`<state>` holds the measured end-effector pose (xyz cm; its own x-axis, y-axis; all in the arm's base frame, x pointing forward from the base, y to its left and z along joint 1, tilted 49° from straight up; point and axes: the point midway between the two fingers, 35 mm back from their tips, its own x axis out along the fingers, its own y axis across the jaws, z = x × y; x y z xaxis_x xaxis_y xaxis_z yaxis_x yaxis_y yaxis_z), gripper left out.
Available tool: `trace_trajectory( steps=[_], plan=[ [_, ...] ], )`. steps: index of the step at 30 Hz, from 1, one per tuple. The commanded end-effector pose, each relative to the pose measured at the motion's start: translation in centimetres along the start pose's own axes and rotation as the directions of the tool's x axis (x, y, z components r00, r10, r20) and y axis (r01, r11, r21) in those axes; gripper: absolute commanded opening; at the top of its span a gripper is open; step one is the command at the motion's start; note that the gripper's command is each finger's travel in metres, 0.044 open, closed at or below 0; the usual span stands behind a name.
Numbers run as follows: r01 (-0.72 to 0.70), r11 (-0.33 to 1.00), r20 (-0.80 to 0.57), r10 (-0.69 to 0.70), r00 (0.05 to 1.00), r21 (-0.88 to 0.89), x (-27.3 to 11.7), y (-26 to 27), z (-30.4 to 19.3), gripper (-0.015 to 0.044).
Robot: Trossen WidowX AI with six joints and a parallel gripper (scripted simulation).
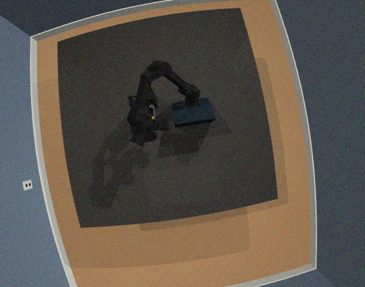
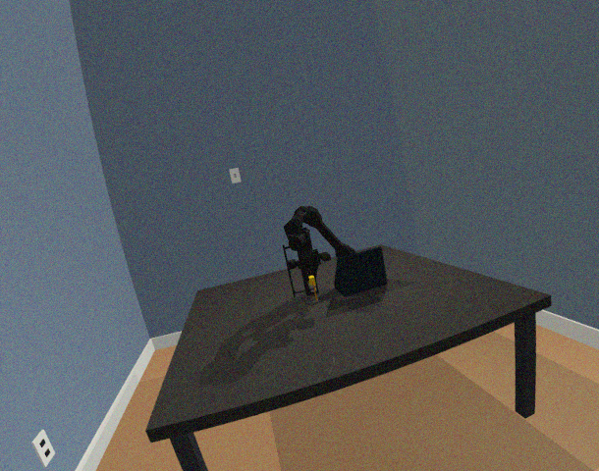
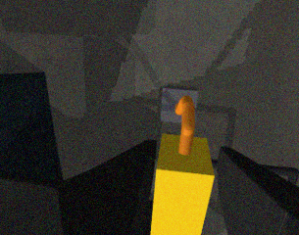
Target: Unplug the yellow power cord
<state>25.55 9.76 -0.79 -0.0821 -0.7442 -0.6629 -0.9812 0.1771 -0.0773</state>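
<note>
Jaws of gripper (image 1: pixel 152 112) (image 2: pixel 312 290) (image 3: pixel 188 146) slightly open, barely off plug | left: box (image 1: pixel 193 115) (image 2: pixel 360 272) (image 3: pixel 22 127), well apart | centre: plug (image 1: pixel 152 117) (image 2: pixel 311 280) (image 3: pixel 182 201) between fingers; probably light, stiff; take by flat sides | atop plug: cord (image 2: pixel 316 294) (image 3: pixel 187 122), likely flexible; strip unclear

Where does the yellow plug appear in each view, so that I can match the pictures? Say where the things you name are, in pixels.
Top: a small yellow spot (image 1: pixel 152 117), left of centre, beside the arm.
Exterior: just below and right of centre, left of the box.
Wrist: the large yellow plug (image 2: pixel 311 280) (image 3: pixel 182 203), bottom, right of centre.
Shared landmark: the dark blue box (image 1: pixel 195 114) (image 2: pixel 360 271) (image 3: pixel 19 127), at the wrist view's left edge.
</note>
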Motion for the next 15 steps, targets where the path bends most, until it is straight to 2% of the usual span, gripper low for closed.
trace_trajectory(
  steps=[1, 7, 10, 15],
  plan=[
    [0.003, 1.000, 0.001, -0.003, 1.000, -0.003, 0.0, 0.0, -0.1, 0.0210],
    [0.003, 1.000, 0.001, -0.003, 1.000, -0.003, 0.0, 0.0, 0.1, 0.0368],
    [0.003, 1.000, 0.002, -0.003, 1.000, -0.003, -0.5, -0.1, 1.7, 0.0440],
    [0.003, 1.000, 0.005, -0.003, 1.000, -0.002, -1.2, 0.0, 5.7, 0.0440]
  ],
)
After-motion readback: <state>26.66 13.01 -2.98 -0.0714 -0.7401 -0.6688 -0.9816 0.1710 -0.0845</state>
